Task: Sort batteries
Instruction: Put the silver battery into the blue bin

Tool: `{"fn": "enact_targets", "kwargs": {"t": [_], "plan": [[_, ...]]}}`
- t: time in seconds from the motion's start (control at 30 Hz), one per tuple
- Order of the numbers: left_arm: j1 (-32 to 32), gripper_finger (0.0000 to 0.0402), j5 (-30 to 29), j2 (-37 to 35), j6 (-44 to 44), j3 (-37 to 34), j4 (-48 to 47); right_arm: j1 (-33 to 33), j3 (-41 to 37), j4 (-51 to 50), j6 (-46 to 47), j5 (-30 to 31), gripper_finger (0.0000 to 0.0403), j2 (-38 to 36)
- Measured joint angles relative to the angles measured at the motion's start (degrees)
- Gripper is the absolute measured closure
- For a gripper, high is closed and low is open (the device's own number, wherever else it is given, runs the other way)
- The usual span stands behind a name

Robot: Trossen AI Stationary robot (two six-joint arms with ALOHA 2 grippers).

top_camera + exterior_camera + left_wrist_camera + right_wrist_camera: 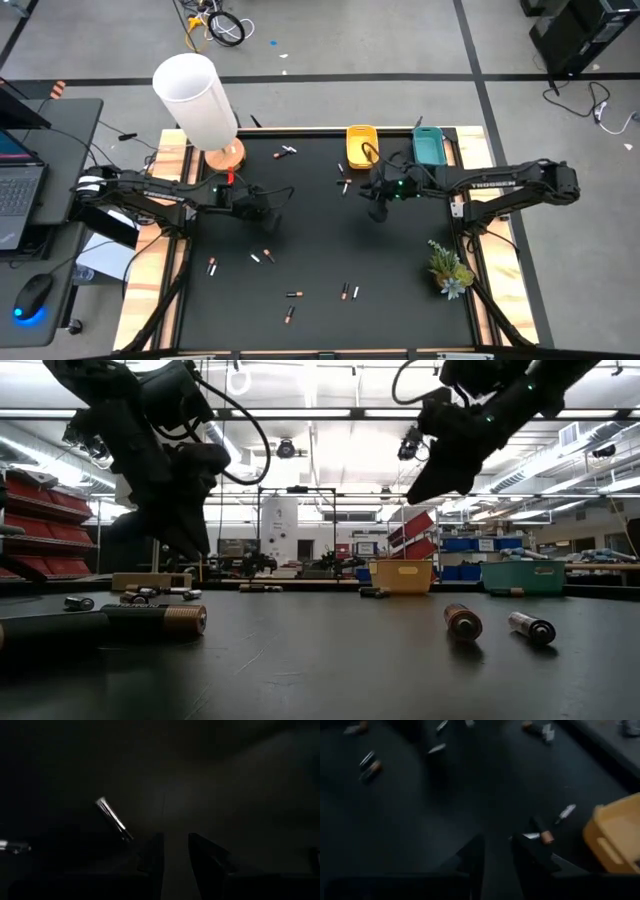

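The left claw is hanging above the black worktop on its left half, a little in front of the white cylinder that is standing on a wooden disc at the back left corner. In the left wrist view its two fingers are standing slightly apart with only bare dark mat in the narrow gap, so this claw is partly open and is holding nothing. One silver battery is lying on the mat just beside those fingers.

The right claw is hanging over the back middle of the worktop, near the yellow tray; the teal tray is sitting to the right of the yellow one. In the right wrist view its fingers are also a little apart and nothing is between them. An orange-tipped battery is lying close to one finger, and I cannot tell if it is touching it.

The batteries are lying scattered on the mat: a pair near the back edge, some in the left middle, several toward the front. In the low view, two are lying near the camera on the right. A small plant is standing at the right edge of the worktop.
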Motion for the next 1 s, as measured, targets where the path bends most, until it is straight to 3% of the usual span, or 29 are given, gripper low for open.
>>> {"fn": "enact_targets", "kwargs": {"t": [0.17, 0.37, 0.63, 1.0], "plan": [[0.01, 0.0300, -0.51, 0.01, 1.12, 0.00, 0.18, -0.02, -3.58, 3.61, -4.71, -1.05, 0.0240, 0.00], [-0.02, 0.0300, 3.30, 0.02, -1.77, 0.01, 0.17, -1.19, -7.49, 13.84, -6.41, 0.82, 0.0184, 3.54], [0.97, 0.0300, 2.67, 0.02, 2.47, 2.65, -0.70, -1.51, -8.39, 28.36, -5.79, 1.11, 0.0163, 15.60], [1.89, 0.0300, 2.86, 0.02, 2.73, 4.20, -0.76, -2.72, -8.42, 35.86, -7.49, 1.79, 0.0137, 28.34]]}}
